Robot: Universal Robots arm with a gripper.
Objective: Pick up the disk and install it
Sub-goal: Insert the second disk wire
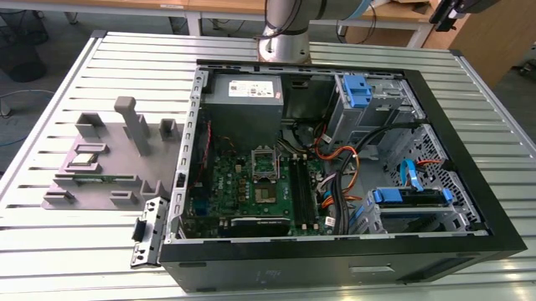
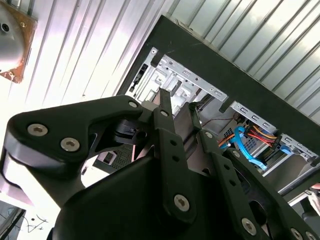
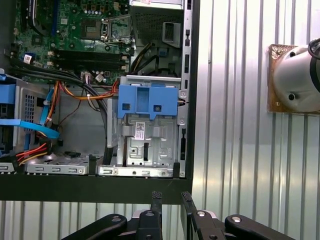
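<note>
Your tool (image 3: 171,198) hangs just outside the dark wall of the computer case (image 1: 469,188), over the ribbed metal surface (image 1: 75,244). Its fingers (image 3: 157,197) stand a little apart, with nothing between them. In the first wrist view they point toward the drive cage that carries the bare blue bracket (image 3: 148,102).

The disk (image 1: 408,196) is not at that cage. In the exterior view it sits inside the case, in the bay at the lower right corner, the end away from the arm's base (image 1: 285,34). I judge that you must reach past the bracket cage and the orange and blue cables (image 1: 416,170) to get over it.

The disk stands on edge. Its long axis seems to run along the exterior view's left-to-right, with a blue rail at each end. Its upper edge looks dark from here, and I cannot make out a label.
</note>
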